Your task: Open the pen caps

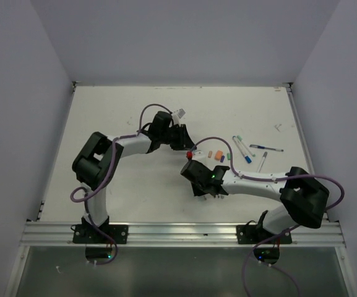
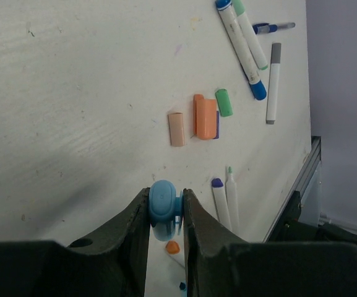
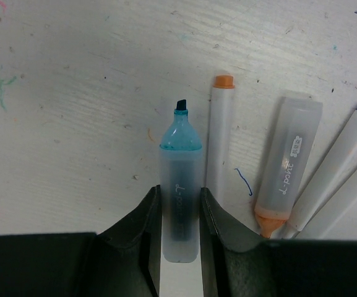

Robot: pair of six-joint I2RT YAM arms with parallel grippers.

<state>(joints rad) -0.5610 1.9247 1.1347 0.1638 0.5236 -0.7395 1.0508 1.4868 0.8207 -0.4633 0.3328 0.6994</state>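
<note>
Pens [image 1: 242, 148] and caps [image 1: 216, 154] clutter the table's [image 1: 122, 111] right.

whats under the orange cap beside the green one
At the edge of the orange cap, toward the green cap, only a dark blue sliver shows in the left wrist view. The top view shows more of it, and it looks like a marker cap.

Soft, even light in all 3 views. A dim shadow lies on the table [image 2: 73, 80] left of the left pincer [image 2: 166, 195]; its fingers [image 2: 129, 241] blur.
</note>
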